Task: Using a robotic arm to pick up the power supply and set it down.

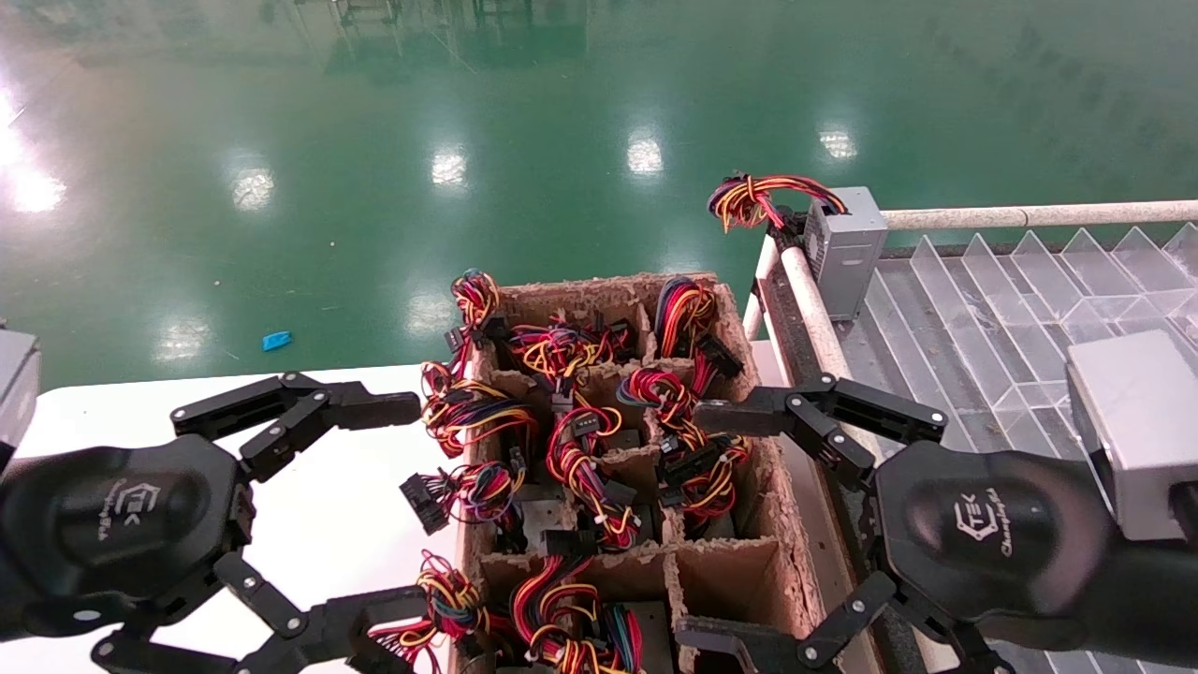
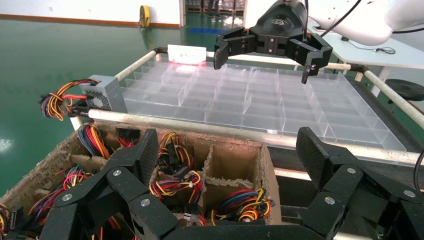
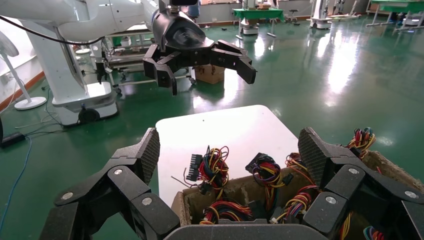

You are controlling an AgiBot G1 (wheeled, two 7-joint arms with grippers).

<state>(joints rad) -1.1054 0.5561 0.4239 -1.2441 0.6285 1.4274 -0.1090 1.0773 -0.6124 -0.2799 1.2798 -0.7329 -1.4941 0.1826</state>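
We see the right gripper (image 3: 230,150), fingers spread wide, above a cardboard crate (image 3: 240,192) of wire bundles (image 3: 215,167); beyond, the left gripper (image 3: 202,67), also open, over a white table (image 3: 225,130).

Both grippers, left (image 1: 374,505) and right (image 1: 721,524), are built of black linkage fingers joined by silver screws, with textured pads. White "TEK" lettering is printed on each rounded black housing. A grey block is mounted behind the right one.

Tangled wire bundles (image 1: 580,449) choke the cardboard crate (image 1: 739,562), whose near right cell alone lies open
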